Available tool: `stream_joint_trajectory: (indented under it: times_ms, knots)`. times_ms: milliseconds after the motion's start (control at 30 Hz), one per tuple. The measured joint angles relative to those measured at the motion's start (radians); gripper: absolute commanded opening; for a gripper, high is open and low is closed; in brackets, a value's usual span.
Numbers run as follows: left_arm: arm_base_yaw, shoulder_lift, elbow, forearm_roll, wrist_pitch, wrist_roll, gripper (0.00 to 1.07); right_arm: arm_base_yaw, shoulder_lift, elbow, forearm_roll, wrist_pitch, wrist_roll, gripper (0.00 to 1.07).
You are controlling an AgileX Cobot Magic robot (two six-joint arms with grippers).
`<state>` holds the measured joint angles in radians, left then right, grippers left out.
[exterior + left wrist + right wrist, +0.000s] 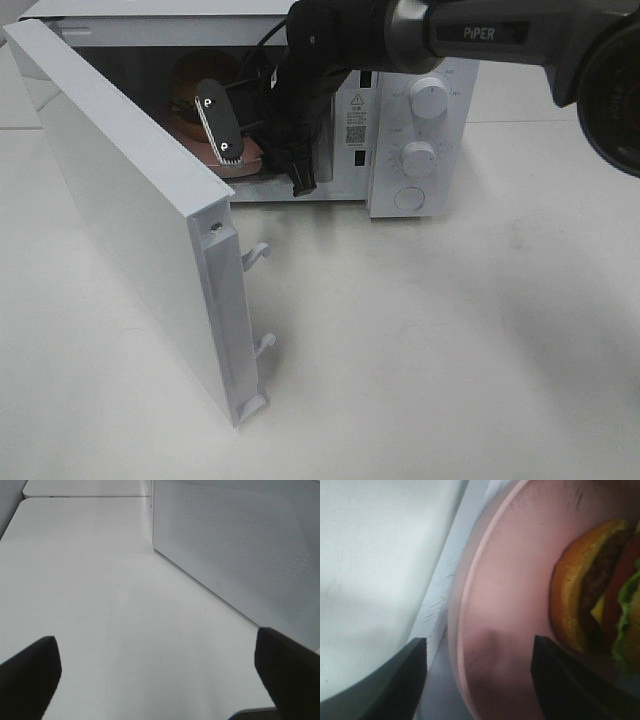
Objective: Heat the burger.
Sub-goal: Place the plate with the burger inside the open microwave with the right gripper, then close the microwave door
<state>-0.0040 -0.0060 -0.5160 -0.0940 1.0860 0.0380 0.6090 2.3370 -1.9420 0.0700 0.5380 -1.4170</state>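
Note:
The burger [192,82] sits on a pink round plate [243,160] inside the open white microwave [420,120]. In the right wrist view the burger [592,587] shows its golden bun, dark patty and green lettuce on the plate [505,580]. My right gripper [267,170] reaches into the oven's mouth. Its fingers stand apart on either side of the plate's rim, so the gripper [477,645] is open. My left gripper [157,650] is open over bare table with nothing between its fingers [30,675]. It does not show in the exterior high view.
The microwave door [130,220] swings far out to the front left, its latch hooks [258,255] pointing right. A white dotted panel of the microwave [240,545] stands close beside my left gripper. Two knobs [428,98] and a round button are on the control panel.

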Motion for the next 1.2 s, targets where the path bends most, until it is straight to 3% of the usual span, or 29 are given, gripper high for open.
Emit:
stream_joint_trajectory:
  times_ms: [233, 533, 1200]
  knots:
    - [0.0, 0.0, 0.0, 0.0, 0.0, 0.0, 0.98, 0.0, -0.046, 0.043, 0.005, 0.013, 0.068, 0.7]
    - [0.0, 0.0, 0.0, 0.0, 0.0, 0.0, 0.98, 0.0, -0.141, 0.219, 0.024, -0.071, 0.07, 0.8]
    - [0.0, 0.0, 0.0, 0.0, 0.0, 0.0, 0.98, 0.0, -0.366, 0.55, -0.001, -0.206, 0.184, 0.8]
